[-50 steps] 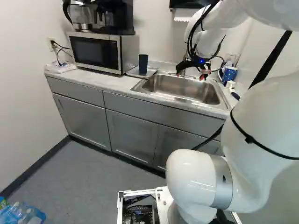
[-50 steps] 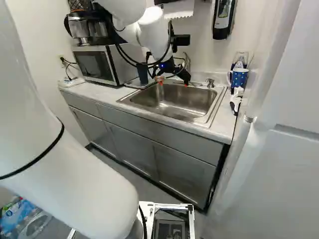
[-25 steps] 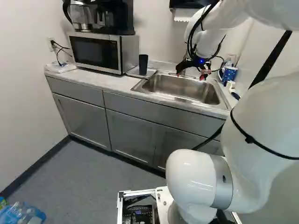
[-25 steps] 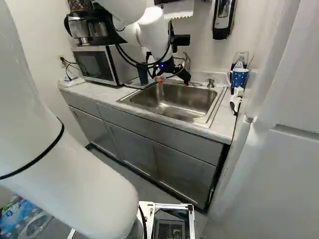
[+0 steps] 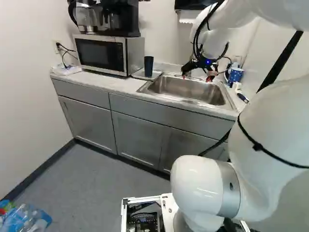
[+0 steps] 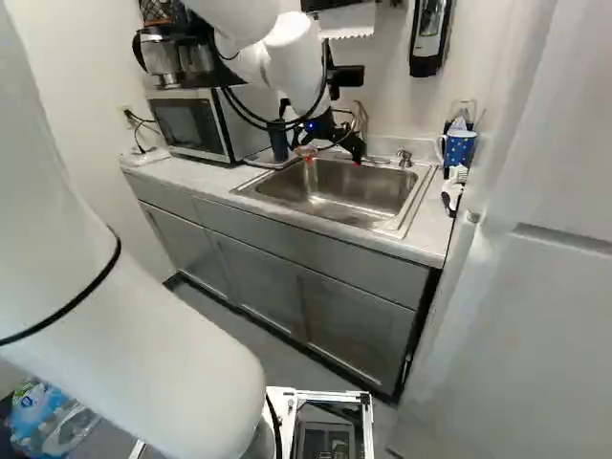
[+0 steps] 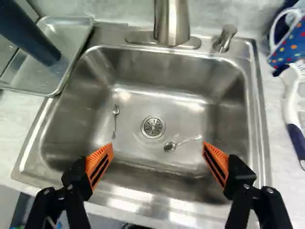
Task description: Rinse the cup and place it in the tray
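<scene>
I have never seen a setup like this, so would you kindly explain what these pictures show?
The machine is a white robot arm ending in black jaws with orange pads. Two pictures come from cameras on its base, left and right, looking past the arm; the third comes from its wrist, looking down along the jaws at a metal sink.

The jaws stand wide open and hold nothing. A spoon and another small utensil lie in the sink. Beside it, a dark cup stands on a metal tray; a dotted mug stands across the sink.
</scene>
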Tool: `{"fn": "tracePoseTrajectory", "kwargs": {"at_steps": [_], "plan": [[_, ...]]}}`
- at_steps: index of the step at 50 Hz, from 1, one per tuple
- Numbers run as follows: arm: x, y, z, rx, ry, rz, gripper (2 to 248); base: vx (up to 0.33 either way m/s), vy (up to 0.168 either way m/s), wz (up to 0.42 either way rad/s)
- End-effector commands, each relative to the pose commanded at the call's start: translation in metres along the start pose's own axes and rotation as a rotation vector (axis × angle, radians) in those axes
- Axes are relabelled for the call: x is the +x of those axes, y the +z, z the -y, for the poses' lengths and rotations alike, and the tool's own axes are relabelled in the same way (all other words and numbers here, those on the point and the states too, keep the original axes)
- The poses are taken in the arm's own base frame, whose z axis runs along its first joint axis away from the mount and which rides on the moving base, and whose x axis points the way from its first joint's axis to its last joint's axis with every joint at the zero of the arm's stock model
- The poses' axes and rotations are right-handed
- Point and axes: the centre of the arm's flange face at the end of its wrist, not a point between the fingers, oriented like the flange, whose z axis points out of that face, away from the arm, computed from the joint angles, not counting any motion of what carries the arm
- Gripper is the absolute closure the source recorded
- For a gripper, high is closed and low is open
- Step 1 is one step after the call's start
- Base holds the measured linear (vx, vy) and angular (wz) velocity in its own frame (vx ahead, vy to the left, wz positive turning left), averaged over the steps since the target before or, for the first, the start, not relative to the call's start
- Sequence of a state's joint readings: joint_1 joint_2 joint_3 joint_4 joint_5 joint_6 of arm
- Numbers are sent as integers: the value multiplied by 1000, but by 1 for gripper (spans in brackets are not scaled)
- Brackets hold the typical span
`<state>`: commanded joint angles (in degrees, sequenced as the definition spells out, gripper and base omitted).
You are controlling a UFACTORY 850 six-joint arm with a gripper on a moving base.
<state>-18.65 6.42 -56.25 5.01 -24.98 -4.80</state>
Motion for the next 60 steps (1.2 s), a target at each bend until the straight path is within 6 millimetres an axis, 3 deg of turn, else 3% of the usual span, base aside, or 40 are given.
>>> {"fn": "tracePoseTrajectory", "kwargs": {"at_steps": [60], "plan": [[0,0,0,0,0,0,3,-58,86,-6]]}}
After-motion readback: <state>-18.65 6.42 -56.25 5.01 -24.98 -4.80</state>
